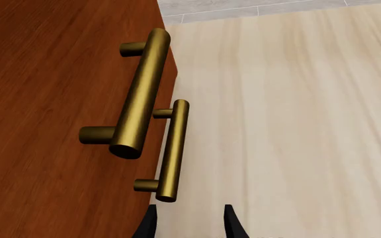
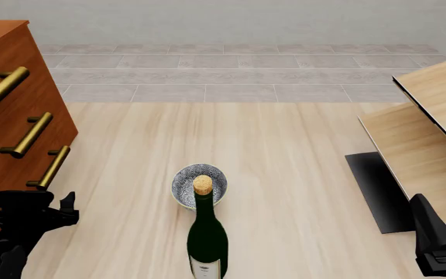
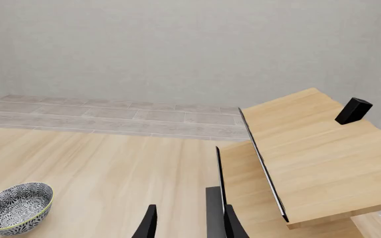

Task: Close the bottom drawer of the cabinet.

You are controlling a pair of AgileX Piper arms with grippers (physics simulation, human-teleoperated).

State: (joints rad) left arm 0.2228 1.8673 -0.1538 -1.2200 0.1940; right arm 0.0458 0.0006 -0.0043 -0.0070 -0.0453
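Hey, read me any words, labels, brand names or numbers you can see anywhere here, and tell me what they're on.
None can be read.
Wine bottle: its pale label carries marks too small and blurred to make out.
Cabinet, patterned bowl, light-wood panels: no text visible.

Cabinet (image 2: 6, 116) at table's (image 2: 285, 174) left edge, bowl (image 2: 199, 183) just behind bottle (image 2: 207, 241), panels (image 2: 432, 133) right.

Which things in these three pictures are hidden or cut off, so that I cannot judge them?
- Cabinet, front view: its left part is cut off by the picture edge.
- Bottom drawer, front view: the left gripper covers its lower front; how far it stands open is unclear.
- Right gripper, right wrist view: only the fingertips show.
- Wine bottle, front view: its base is cut off.
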